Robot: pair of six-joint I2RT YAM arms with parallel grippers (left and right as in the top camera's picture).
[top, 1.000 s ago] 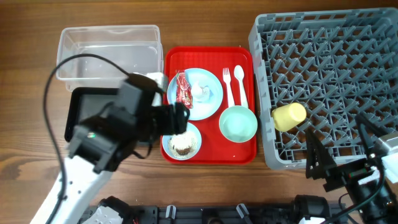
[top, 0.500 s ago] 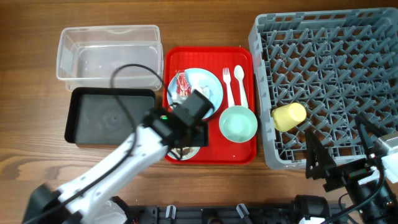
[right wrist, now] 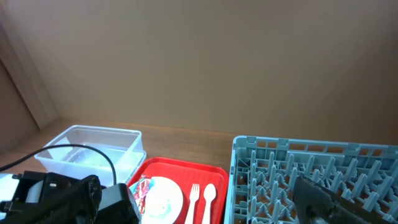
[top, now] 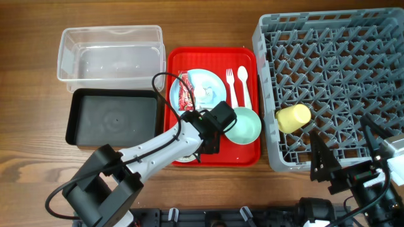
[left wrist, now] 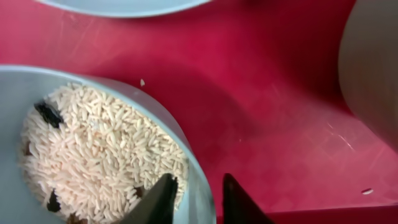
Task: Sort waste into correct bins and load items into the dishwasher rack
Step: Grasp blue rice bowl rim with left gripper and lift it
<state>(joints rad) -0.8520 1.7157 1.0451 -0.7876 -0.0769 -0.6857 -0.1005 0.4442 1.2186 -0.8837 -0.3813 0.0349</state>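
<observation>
My left gripper (top: 203, 144) is low over the small light blue bowl (left wrist: 200, 177) on the red serving tray (top: 211, 57). In the left wrist view its jaws (left wrist: 202, 200) are open and straddle the bowl's right rim, one finger inside on the rice scraps (left wrist: 99, 149). The arm hides most of that bowl from overhead. The larger blue plate (top: 213, 82) holds the red wrapper (top: 185, 91) and the white tissue (top: 203, 93). The mint bowl (top: 243, 126), fork (top: 231, 85) and spoon (top: 243, 82) lie on the red tray. The yellow cup (top: 293, 117) lies in the grey rack (top: 341, 63). My right gripper (top: 322, 154) is open and empty at the rack's near edge.
The clear tub (top: 110, 53) stands at the back left with the black tray (top: 113, 118) just in front of it, both left of the red tray. The left arm's cable (top: 165, 79) loops over the tub's corner. The rack fills the right side.
My left arm has swung right from over the black tray to the small bowl and come down onto its rim. The right arm has not moved.
</observation>
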